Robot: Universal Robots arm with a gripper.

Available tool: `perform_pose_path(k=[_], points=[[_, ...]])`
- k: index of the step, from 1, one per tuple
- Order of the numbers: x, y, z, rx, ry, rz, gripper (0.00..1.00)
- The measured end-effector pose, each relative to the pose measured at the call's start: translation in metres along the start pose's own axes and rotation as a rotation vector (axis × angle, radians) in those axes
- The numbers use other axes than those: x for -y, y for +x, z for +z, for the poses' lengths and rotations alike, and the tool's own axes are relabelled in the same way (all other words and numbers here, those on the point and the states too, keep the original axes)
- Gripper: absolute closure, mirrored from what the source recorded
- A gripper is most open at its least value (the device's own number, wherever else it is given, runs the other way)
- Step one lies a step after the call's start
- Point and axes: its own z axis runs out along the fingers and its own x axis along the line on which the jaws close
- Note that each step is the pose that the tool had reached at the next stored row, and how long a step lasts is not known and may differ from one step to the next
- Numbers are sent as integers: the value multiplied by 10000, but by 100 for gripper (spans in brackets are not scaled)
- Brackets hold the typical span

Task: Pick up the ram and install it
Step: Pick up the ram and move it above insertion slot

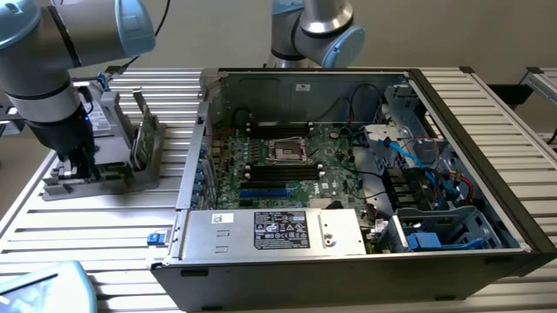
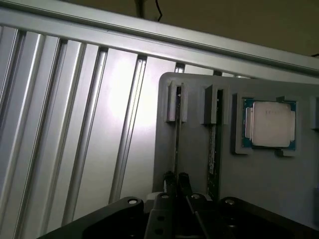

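1. The ram (image 2: 177,144) stands on edge in a groove of the grey holder (image 2: 197,172), and the pincer (image 2: 176,183) is right down over its near end. In the exterior view the pincer (image 1: 74,171) is low in the holder (image 1: 109,184), at that view's left.
2. Has the pincer closed on the stick? I cannot tell from here.
3. My read is that we're on the pick-up step. The ram sits in its groove, so nothing is installed yet.
4. I'd judge this step calls for a firm hold and a straight pull along the groove, because any tilt could jam the stick.
5. The holder has more in it. A second thin stick (image 2: 213,149) sits in the next groove, just beside the ram. The square processor chip (image 2: 269,123) lies flat in its own pocket beyond that. A green card (image 1: 143,134) stands upright on the holder's case side.
6. Across the slatted worktop (image 1: 87,225), at the exterior view's right, the computer case (image 1: 287,88) lies open. Its motherboard (image 1: 301,147) faces up, with the dark memory slots (image 1: 280,171) on it.
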Motion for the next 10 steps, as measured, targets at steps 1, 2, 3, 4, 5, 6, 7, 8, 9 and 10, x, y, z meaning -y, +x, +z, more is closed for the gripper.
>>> perform_pose_path(k=[1,2,3,4,5,6,7,8,9,10], points=[[-2,-1,-15,0,-1,0,86],[-4,-3,-32,1,-3,0,86],[-6,-4,-49,1,-5,0,86],[-8,-5,-68,1,-7,1,86],[-10,-7,-88,1,-9,1,86],[-13,-8,-107,1,-10,1,86],[-15,-10,-128,1,-11,1,86],[-17,-11,-147,2,-10,1,86],[-19,-13,-167,2,-10,0,86],[-21,-15,-193,2,-11,1,86]])
